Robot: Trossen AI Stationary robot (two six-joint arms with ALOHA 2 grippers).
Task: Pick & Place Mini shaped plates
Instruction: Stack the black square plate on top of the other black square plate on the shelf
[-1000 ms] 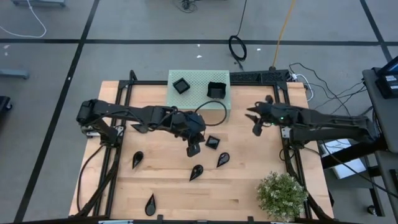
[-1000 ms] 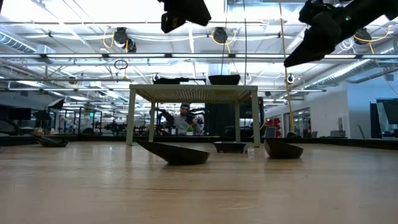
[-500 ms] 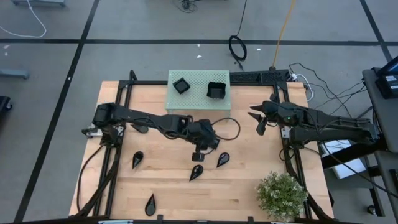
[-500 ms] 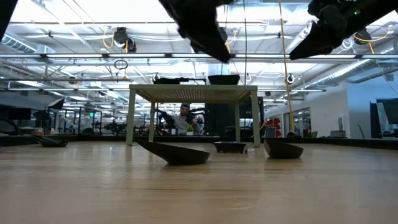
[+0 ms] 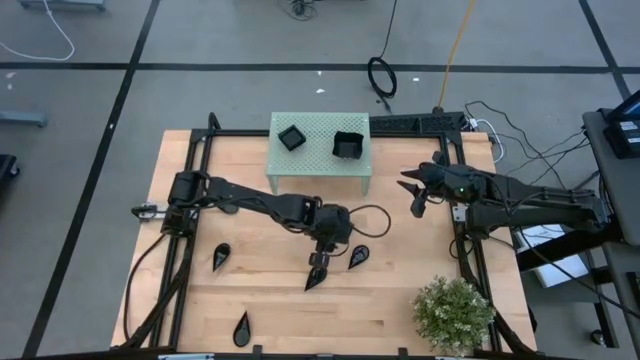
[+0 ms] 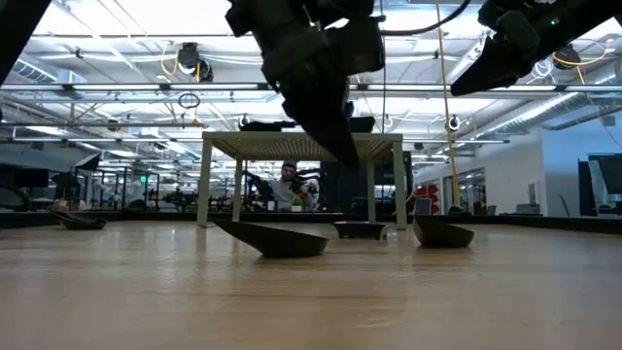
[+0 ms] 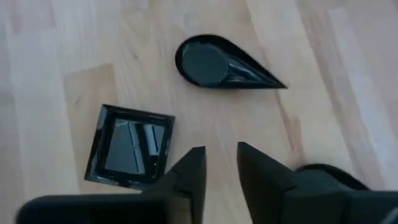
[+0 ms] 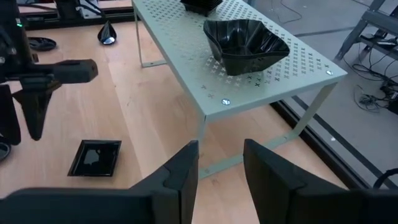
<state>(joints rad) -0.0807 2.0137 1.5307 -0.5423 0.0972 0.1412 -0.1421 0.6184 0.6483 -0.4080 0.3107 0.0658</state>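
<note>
My left gripper hangs over mid-worktop, pointed down, fingers slightly apart with bare wood in the gap — nothing held. In the left wrist view a square plate lies flat just beside the fingertips and a teardrop plate lies farther out; a third dark dish edge shows behind the other finger. From above, one teardrop plate sits at about 3 o'clock of the gripper, another right under its tip at 6 o'clock, touching or not I cannot tell. Two more teardrops — one at 9 o'clock, one at 7 o'clock near the worktop edge.

Pale green perforated stand at 12 o'clock carries a small square plate and a wavy-edged dish.

My right gripper hovers in the air at 3 o'clock of the stand, fingers apart, empty. Potted plant at 5 o'clock corner. A person is visible far back in the room.
</note>
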